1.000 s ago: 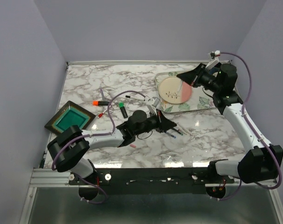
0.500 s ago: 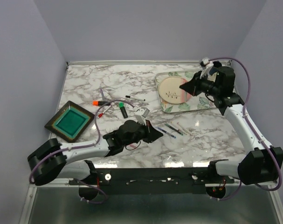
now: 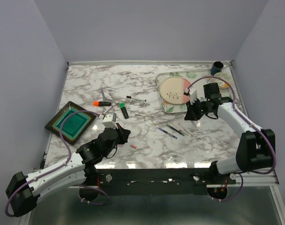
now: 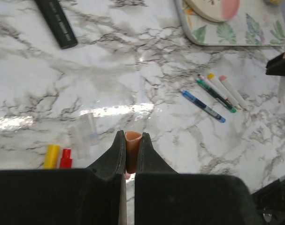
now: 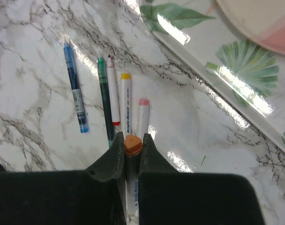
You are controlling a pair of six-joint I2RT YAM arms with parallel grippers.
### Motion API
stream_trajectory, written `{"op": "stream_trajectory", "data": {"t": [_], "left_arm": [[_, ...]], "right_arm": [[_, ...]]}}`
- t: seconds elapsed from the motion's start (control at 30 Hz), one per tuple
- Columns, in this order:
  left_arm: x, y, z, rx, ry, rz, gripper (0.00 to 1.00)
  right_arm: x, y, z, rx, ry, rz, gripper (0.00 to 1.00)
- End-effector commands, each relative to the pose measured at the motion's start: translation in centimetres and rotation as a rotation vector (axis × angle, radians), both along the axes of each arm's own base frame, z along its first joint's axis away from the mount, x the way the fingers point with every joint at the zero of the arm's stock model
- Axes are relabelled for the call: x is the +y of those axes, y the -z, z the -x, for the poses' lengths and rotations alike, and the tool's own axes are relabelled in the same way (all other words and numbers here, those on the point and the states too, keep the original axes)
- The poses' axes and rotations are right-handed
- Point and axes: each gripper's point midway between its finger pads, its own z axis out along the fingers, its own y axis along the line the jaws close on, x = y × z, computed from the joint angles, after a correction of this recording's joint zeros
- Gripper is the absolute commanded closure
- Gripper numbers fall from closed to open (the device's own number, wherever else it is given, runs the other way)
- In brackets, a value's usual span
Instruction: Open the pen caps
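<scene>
One hollow orange plastic cap (image 4: 133,138)

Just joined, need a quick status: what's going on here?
The left gripper is shut on a small orange cap, and the right gripper is shut on a white pen with a bare orange tip, the two apart. Five uncapped pens lie on the marble table near the tray. The orange-capped highlighter and green-capped highlighter look unopened.
</scene>
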Motion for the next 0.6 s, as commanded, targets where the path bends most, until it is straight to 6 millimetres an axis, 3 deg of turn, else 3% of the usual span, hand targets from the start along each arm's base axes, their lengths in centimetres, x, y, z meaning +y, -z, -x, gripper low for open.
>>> {"op": "stream_trajectory", "data": {"t": [0.0,0.37,0.57], "left_arm": [[4.5,4.1,-0.5,0.095,-0.156,-0.086,1.0],[7.6,6.8,-1.8,0.177,-0.263,-0.172,0.98],[8.2,7.9,-2.2,0.209,-0.285,-0.194,0.95]], "right_arm": [[-1.2,2.5,0.7,0.068,-0.029,0.099,0.97],[-1.9,5.7,0.7,0.161,-0.037,0.16,0.94],[-1.7,6.7,1.0,0.197,-0.056,0.179,0.93]]}}
